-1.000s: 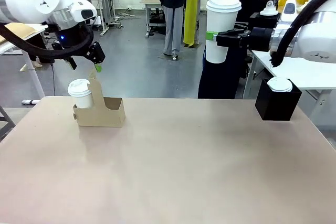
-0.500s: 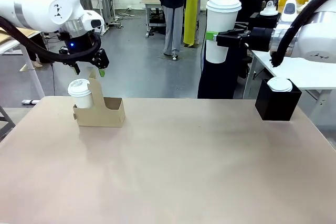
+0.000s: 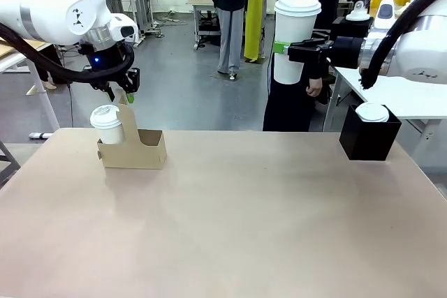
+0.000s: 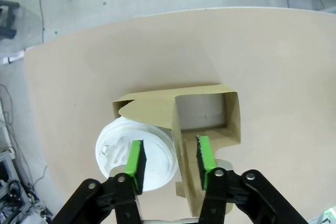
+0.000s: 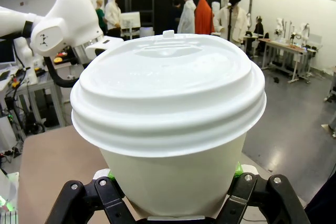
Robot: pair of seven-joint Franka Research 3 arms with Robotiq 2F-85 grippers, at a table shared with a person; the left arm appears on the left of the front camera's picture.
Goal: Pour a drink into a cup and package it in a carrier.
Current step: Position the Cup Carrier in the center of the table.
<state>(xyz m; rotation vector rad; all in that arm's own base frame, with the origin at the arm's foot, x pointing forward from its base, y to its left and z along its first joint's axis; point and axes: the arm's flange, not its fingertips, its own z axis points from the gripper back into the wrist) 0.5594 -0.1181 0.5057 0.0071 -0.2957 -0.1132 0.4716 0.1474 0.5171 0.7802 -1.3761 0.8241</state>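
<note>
A brown cardboard carrier [image 3: 143, 150] stands at the table's far left, with a short lidded white cup [image 3: 106, 121] in its left hole. My left gripper [image 3: 120, 94] hangs just above the carrier's upright handle [image 4: 176, 145]. In the left wrist view its green pads [image 4: 137, 158] straddle that handle without touching it, one over the cup's lid [image 4: 157, 163]; the left gripper [image 4: 169, 156] is partly open. My right gripper [image 3: 293, 52] is shut on a tall white lidded cup [image 3: 296, 29], held high at the back right. This cup [image 5: 173, 129] looms close in the right wrist view. The drink is hidden.
A black box [image 3: 368, 141] topped with a white lid sits at the table's far right edge. A person in dark clothes [image 3: 290, 109] stands behind the held cup, one hand [image 3: 314, 87] showing. The carrier's right hole [image 4: 207, 114] holds nothing.
The left gripper has swung in over the carrier's handle and its jaws have narrowed around it. The right arm and its cup have stayed still.
</note>
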